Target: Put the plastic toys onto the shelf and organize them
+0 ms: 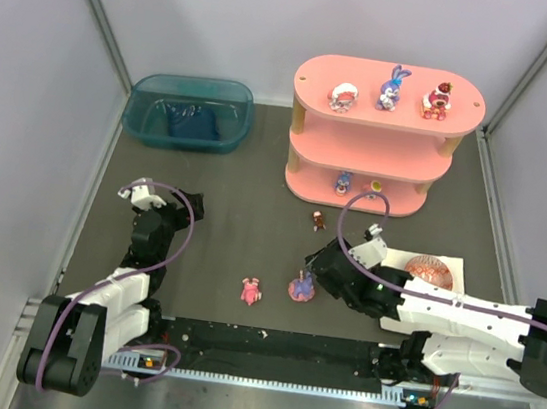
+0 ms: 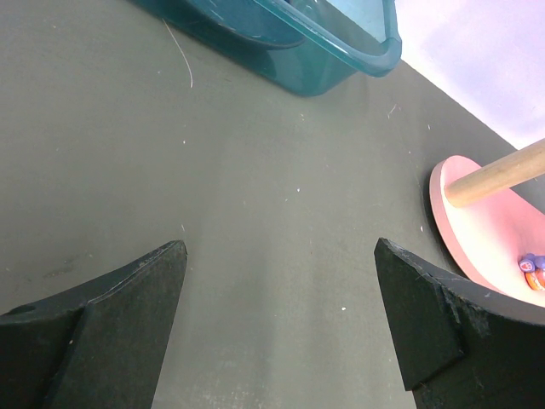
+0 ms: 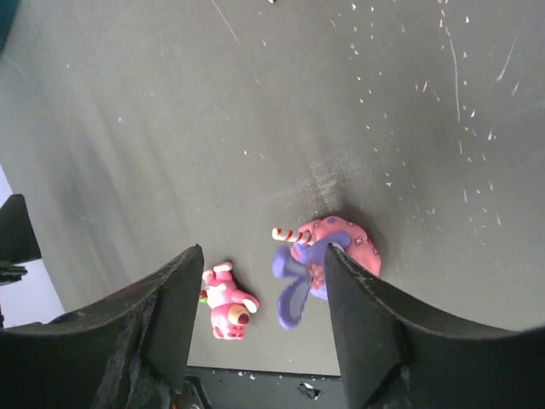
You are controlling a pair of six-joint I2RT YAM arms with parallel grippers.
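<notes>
**Grey-walled cell: toys partly shelved, both grippers empty**

Grey walls were noted around a dark mat [image 1: 250,232]. The pink shelf [image 1: 383,138] was found at the far right of the mat, with a teal bin [image 1: 189,111] well apart at the far left. Three toys were seen upright on the top board: a pale pink figurine [image 1: 343,97], the bunny [image 1: 393,89] and a red figurine [image 1: 435,101]. A small blue figurine [image 1: 343,181] was seen on the lowest board.

Three toys were recorded on the mat: a brown figurine [image 1: 319,220] just before the shelf, a pink figurine [image 1: 251,290] lying flat, and a pink-and-purple figurine [image 1: 302,288] near it.

The right gripper [image 1: 317,271] was found parted over the pink-and-purple figurine, which rested on the mat ungripped. The left gripper [image 1: 139,192] was found spread wide above bare mat, with nothing held. A patterned round object was noted on a white sheet [image 1: 452,263] beside the right arm.
</notes>
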